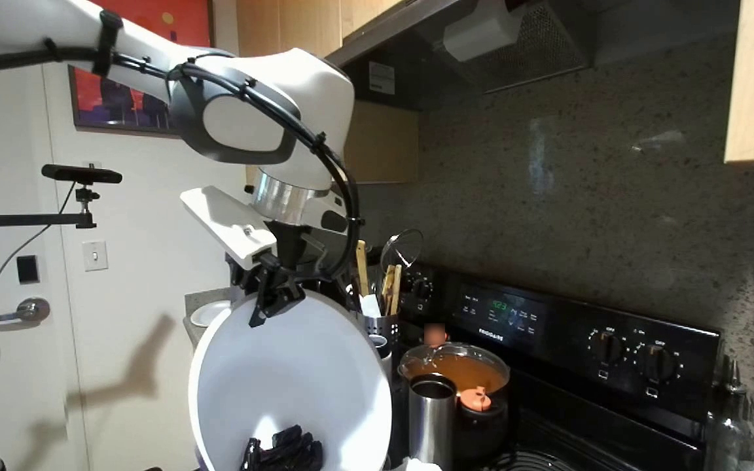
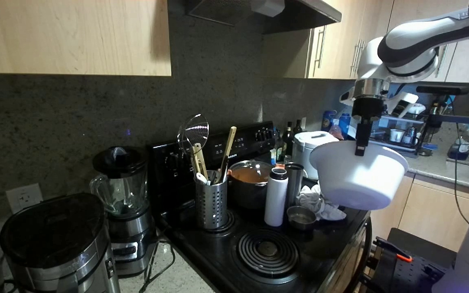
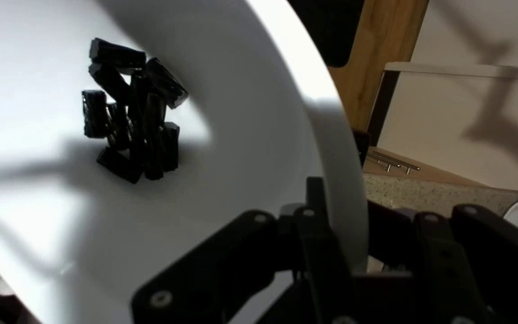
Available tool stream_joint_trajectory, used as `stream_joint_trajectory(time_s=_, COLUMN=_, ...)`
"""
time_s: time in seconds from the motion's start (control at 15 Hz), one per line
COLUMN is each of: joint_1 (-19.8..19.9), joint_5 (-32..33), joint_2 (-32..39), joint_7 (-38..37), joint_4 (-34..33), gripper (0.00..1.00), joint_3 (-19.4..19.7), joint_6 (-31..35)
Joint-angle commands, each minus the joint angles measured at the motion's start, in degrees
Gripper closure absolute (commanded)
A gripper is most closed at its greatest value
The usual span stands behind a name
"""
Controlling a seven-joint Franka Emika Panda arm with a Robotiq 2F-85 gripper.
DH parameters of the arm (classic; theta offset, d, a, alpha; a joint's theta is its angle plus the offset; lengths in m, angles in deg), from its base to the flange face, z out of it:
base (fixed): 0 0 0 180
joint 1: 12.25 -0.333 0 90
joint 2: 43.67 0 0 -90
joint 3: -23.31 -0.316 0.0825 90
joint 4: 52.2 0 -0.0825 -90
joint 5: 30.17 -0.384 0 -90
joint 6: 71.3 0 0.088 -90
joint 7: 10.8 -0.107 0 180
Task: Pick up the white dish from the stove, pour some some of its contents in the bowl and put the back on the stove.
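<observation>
The white dish hangs in the air near the stove's far front corner in an exterior view. My gripper is shut on its rim, with a finger inside the wall and another outside. The dish leans so that its opening faces the camera in an exterior view, and glossy black pieces lie low inside it. In the wrist view those pieces sit clustered on the dish floor. Below is the black stove, bearing a small grey metal bowl. Whether that is the task's bowl I cannot tell.
On the stove stand a lidded pot with orange contents, a white bottle, a steel cylinder and a utensil holder. A crumpled cloth lies beside the small bowl. The range hood juts out above.
</observation>
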Motion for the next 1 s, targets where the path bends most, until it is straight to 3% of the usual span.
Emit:
stream_joint_trajectory(time_s=0.0, joint_1=-0.26, joint_5=-3.02, joint_2=7.77, joint_7=3.99, joint_4=-6.75, gripper=0.98, joint_3=1.02, joint_6=-1.23)
stream_joint_trajectory(time_s=0.53, joint_1=2.60, joint_5=-7.38, joint_2=20.36, joint_7=8.40, joint_4=-16.98, gripper=0.98, joint_3=2.54, joint_6=-3.33)
stream_joint_trajectory(time_s=0.93, joint_1=7.22, joint_5=-8.75, joint_2=24.10, joint_7=8.13, joint_4=-20.44, gripper=0.98, joint_3=3.03, joint_6=-6.90)
